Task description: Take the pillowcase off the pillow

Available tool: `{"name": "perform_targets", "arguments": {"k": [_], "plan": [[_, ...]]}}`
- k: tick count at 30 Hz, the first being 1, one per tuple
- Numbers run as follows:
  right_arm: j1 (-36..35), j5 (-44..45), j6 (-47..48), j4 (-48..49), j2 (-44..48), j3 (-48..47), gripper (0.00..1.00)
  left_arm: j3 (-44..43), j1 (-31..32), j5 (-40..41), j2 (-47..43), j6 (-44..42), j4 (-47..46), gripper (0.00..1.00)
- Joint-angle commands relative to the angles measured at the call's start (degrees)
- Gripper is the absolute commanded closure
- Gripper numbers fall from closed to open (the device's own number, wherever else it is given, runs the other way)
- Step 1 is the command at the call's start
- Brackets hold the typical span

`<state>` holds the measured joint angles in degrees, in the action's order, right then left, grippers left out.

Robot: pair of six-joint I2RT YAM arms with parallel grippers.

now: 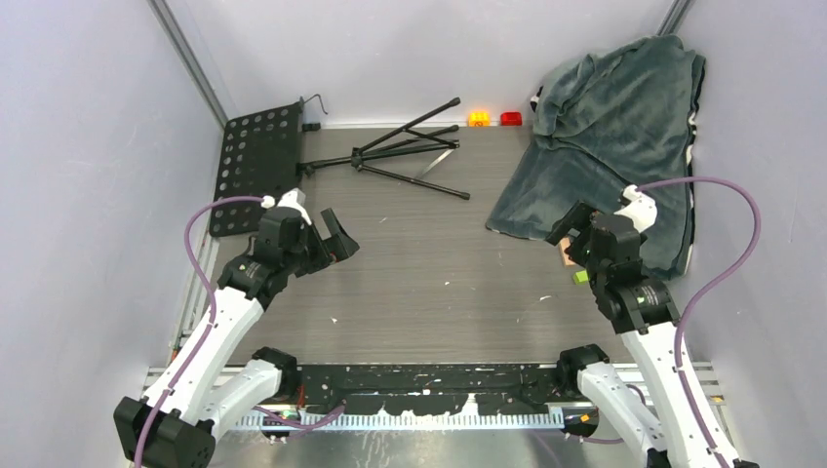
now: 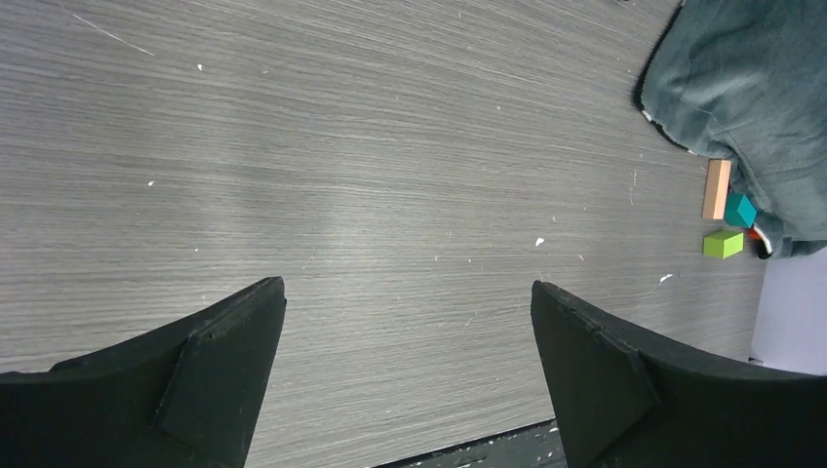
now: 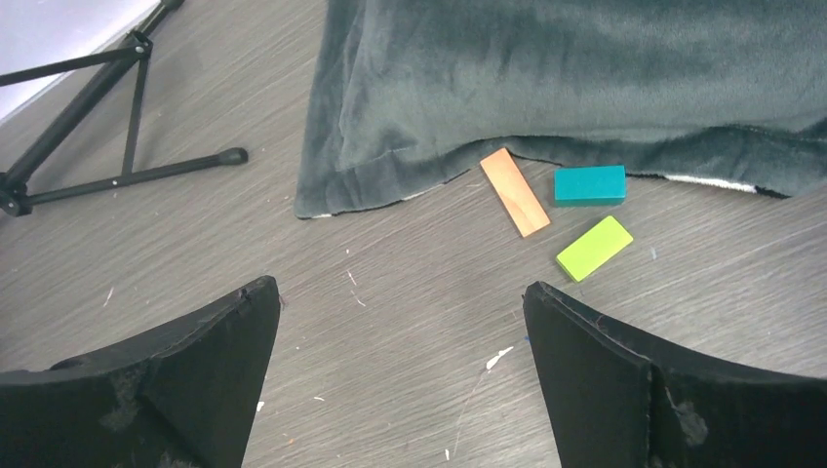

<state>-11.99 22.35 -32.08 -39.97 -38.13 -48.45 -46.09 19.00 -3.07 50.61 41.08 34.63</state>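
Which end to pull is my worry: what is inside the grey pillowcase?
The pillowcase bulges as if filled, but its plush fabric covers whatever is within; no white pillow shows. Only a black-and-white patterned edge peeks out below the hem.

The pillowcase (image 1: 605,127) was a dark grey-teal plush, with a black-and-white patterned edge (image 1: 694,146) along one side. The counter (image 1: 429,283) was grey with a fine wood grain, flecked with small white specks. There were an orange block (image 3: 514,191), a teal block (image 3: 589,184) and a lime-green block (image 3: 594,248). The folded stand (image 1: 400,156) and the perforated panel (image 1: 255,166) were black. The arms (image 1: 229,317) were white with black joints and purple cables (image 1: 757,222). The left gripper (image 2: 408,292) and the right gripper (image 3: 402,292) had black fingers.
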Motion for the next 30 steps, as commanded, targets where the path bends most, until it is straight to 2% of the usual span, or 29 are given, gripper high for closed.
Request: {"name": "perform_targets", "arguments": {"k": [1,13,18,26,28,30], "plan": [[0.4,0.0,-2.5,-1.3,-5.4,-4.9,0.00,-1.8,-0.3,-1.7,-1.7,-1.4,-0.1,0.00],[13.6,-0.7,1.1,3.0,-36.0,-18.9,0.00,1.3,-0.3,-12.0,-2.1,-4.9,-2.6,0.00],[14.4,5.2,3.2,4.1,-47.2,-22.3,0.00,0.9,-0.3,-12.4,-1.1,-6.1,-2.1,0.00],[17.6,1.0,4.2,6.1,-64.7,-29.4,0.01,1.6,-0.3,-12.9,-0.8,-6.7,-3.0,0.00],[18.2,0.7,4.1,6.1,-66.1,-30.6,0.09,1.5,-0.2,-12.8,-0.9,-6.9,-2.7,0.00],[18.2,2.9,5.3,6.1,-65.2,-31.5,0.29,1.6,-0.3,-12.6,-1.2,-7.2,-2.4,0.00]]}}
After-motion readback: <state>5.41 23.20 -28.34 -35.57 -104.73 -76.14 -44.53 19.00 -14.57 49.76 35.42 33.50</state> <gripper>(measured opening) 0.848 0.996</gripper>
